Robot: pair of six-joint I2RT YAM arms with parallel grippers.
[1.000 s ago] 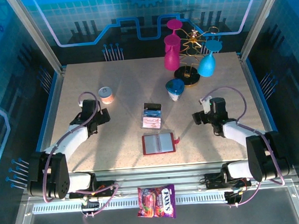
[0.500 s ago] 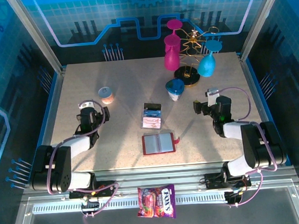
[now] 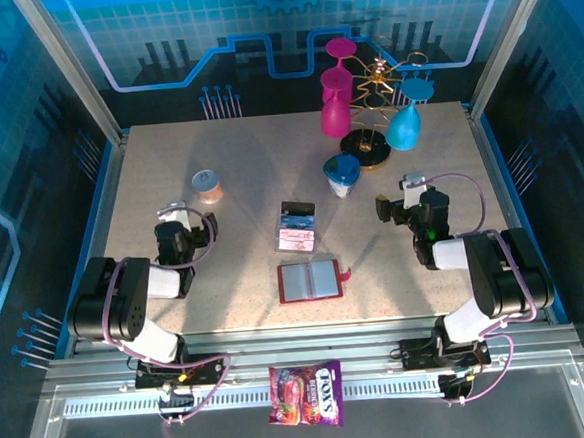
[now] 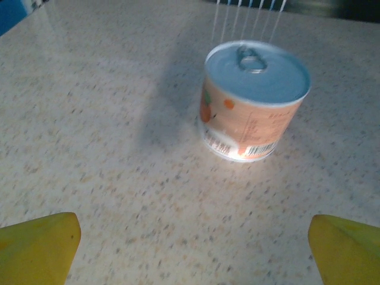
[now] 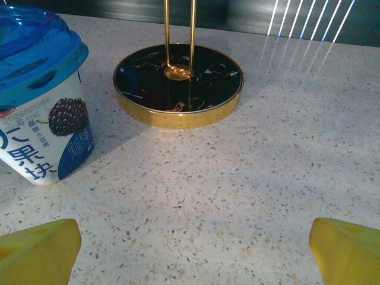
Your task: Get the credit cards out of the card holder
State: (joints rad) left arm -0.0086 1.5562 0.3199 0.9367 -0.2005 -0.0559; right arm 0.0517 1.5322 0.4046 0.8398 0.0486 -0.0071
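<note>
Bare desk [image 3: 167, 153] is seen between the wide-spread fingers of the left end effector [image 4: 190, 252]; the way ahead is blocked by an upright tin can [image 4: 255, 101], slightly to the right. Ahead of the right end effector [image 5: 190, 252], likewise spread, a free strip is bounded by a blue-lidded cup [image 5: 38, 101] on the left and a gold-rimmed stand base [image 5: 178, 83] beyond. The card holder [image 3: 309, 280] lies unobstructed between both arms, with a clear tray [image 3: 297, 227] just behind it.

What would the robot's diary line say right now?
left end effector: open, facing can | right end effector: open, near yogurt cup | card holder: lying open | credit cards: in clear tray
</note>
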